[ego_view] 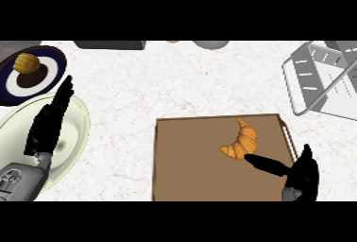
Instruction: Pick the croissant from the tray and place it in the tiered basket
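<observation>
Reach step — right hand (301, 171) closing in on the croissant (239, 141).
I read the hand as spread, holding nothing, one finger nearly at the croissant's lower end; croissant lies on the tray (188, 165), right half, long axis running away from me, tips bent left. Next: fingers around it, lift, carry to the tiered basket (322, 78) — beyond the tray's far-right corner.

Tiered basket (322, 78) cut off; tray (188, 160) too

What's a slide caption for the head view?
Right hand reaches the croissant on the brown tray; tiered basket waits upper right.
</observation>
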Controlling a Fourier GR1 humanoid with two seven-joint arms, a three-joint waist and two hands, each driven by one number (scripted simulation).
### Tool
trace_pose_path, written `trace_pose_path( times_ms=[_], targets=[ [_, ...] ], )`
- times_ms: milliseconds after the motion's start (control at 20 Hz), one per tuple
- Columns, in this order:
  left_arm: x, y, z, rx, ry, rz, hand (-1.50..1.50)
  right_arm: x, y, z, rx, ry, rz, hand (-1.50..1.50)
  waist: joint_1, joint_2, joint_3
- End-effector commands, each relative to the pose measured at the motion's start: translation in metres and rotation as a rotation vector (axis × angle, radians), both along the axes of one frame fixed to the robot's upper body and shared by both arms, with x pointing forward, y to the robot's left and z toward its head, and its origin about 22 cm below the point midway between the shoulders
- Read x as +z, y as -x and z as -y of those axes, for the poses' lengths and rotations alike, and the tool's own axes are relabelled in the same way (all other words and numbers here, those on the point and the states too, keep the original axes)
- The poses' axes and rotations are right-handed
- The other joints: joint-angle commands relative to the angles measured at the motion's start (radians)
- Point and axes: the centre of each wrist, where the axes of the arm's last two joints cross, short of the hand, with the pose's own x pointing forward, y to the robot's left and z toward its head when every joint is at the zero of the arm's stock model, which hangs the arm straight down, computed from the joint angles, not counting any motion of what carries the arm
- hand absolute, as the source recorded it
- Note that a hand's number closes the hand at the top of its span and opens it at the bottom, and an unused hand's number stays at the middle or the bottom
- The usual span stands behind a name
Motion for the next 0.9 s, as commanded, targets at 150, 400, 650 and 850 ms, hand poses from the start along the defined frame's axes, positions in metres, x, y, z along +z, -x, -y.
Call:
trace_pose_path(
  times_ms=[150,400,650,850],
  targets=[
    [-0.004,-0.005,0.002,0.017,0.006,-0.019,0.00,0.013,-0.040,-0.009,-0.021,0.023,-0.215,-1.50,-0.018,0.002,0.001],
    [0.010,-0.001,-0.005,0.026,0.000,0.004,0.00,0.007,-0.037,-0.009,-0.015,0.085,-0.256,-1.50,-0.019,-0.008,0.002],
    [0.004,0.005,-0.004,0.021,-0.006,0.004,0.00,0.004,-0.052,-0.016,0.011,0.062,-0.266,-1.50,-0.010,-0.007,0.003],
    [0.000,0.008,0.008,0.005,0.000,-0.015,0.00,-0.003,-0.060,-0.014,-0.006,0.035,-0.286,-1.50,-0.011,-0.007,0.004]
  ],
)
